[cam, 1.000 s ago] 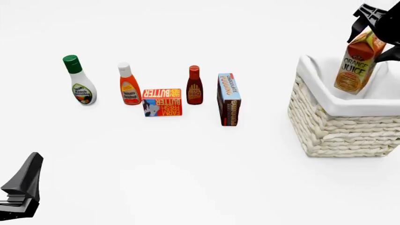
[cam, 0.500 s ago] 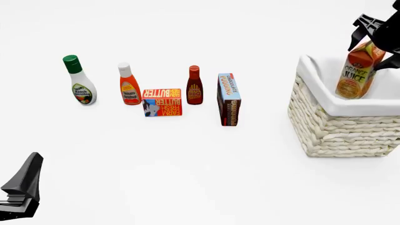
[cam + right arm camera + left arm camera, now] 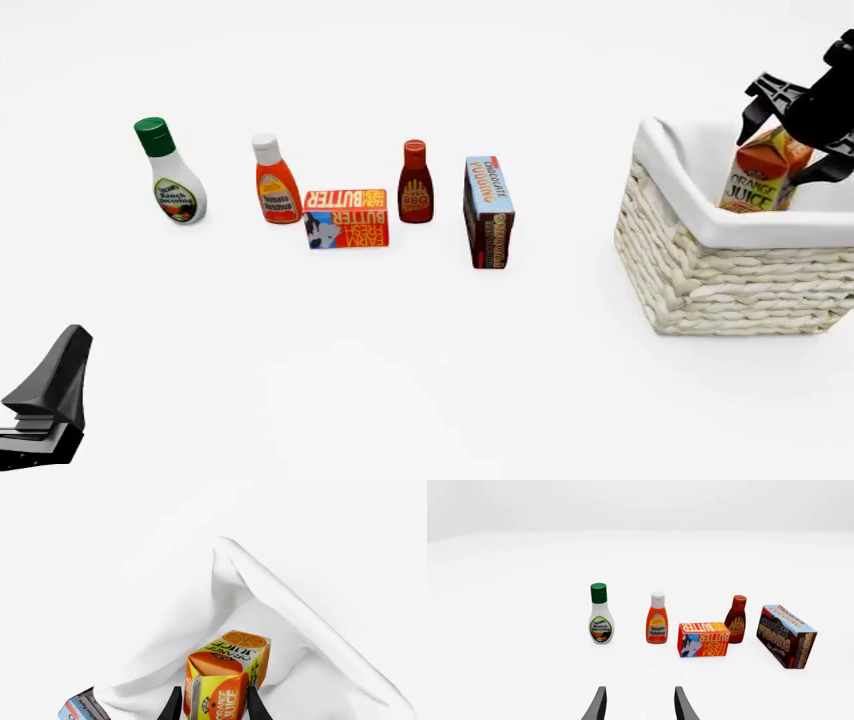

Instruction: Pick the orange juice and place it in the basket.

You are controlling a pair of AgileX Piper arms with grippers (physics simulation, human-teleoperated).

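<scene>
The orange juice is a carton with orange and yellow sides. It hangs tilted in the top of the basket, a large woven wicker one with a white cloth rim, at the right. My right gripper is shut on the carton's top. In the right wrist view both fingers flank the orange juice above the white lining. My left gripper rests at the near left corner, open with nothing between its fingers.
In a row across the middle of the table stand a ranch dressing bottle, a ketchup bottle, a butter box, a BBQ sauce bottle and a chocolate pudding box, all left of the basket.
My right gripper has lowered with the orange juice, which has sunk from above the rim to just inside the basket. The left arm has not moved.
</scene>
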